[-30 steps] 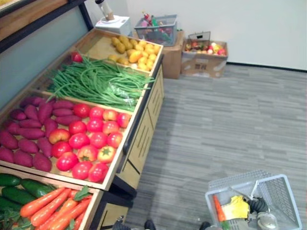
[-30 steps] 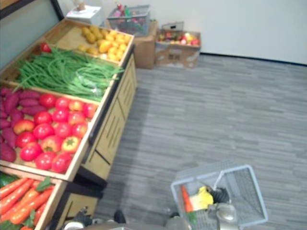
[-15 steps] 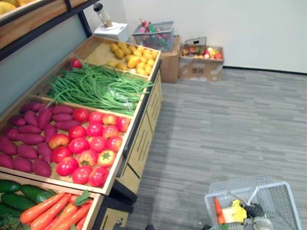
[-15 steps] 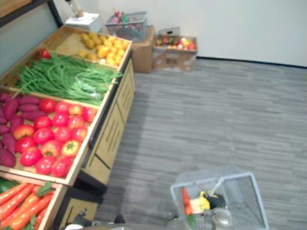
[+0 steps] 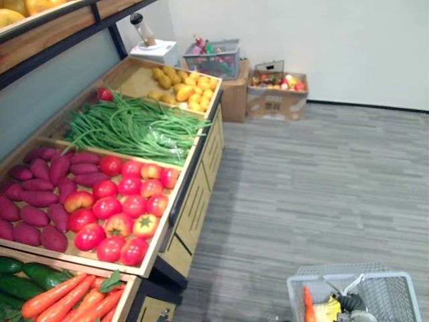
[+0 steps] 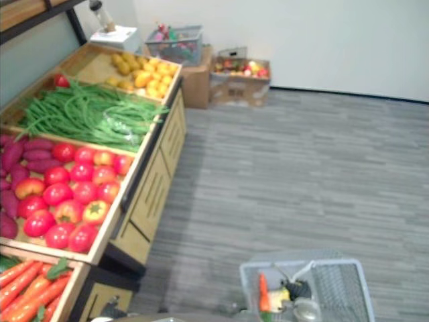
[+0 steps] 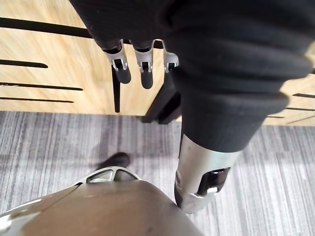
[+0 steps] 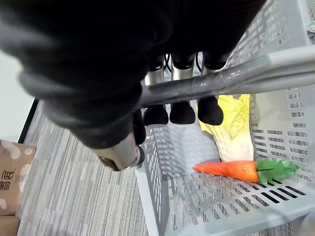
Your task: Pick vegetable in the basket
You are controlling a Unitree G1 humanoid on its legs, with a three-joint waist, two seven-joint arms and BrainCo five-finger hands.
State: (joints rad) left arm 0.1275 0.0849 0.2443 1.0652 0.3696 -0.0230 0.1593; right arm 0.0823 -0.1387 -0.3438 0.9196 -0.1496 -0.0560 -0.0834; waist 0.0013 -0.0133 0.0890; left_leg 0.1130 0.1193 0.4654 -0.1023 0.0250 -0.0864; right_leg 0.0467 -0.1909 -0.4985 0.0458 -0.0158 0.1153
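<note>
My right hand (image 8: 183, 111) has its fingers curled round the grey metal handle (image 8: 236, 78) of the grey perforated plastic basket (image 8: 160, 196), with the arm pointing down. The orange carrot with green top (image 8: 226, 169) lies on the basket floor below my fingertips. The pale yellow leafy cabbage (image 8: 235, 123) is right beside it, under the fingers. My left hand (image 7: 142, 64) hangs down with its fingers straight and loose, holding nothing, near the light wooden stand front (image 7: 54, 54).

Camera moved: whole scene sits lower in head views; basket (image 5: 385, 295) now cut by bottom edge, more top shelf (image 5: 57, 25) showing.
</note>
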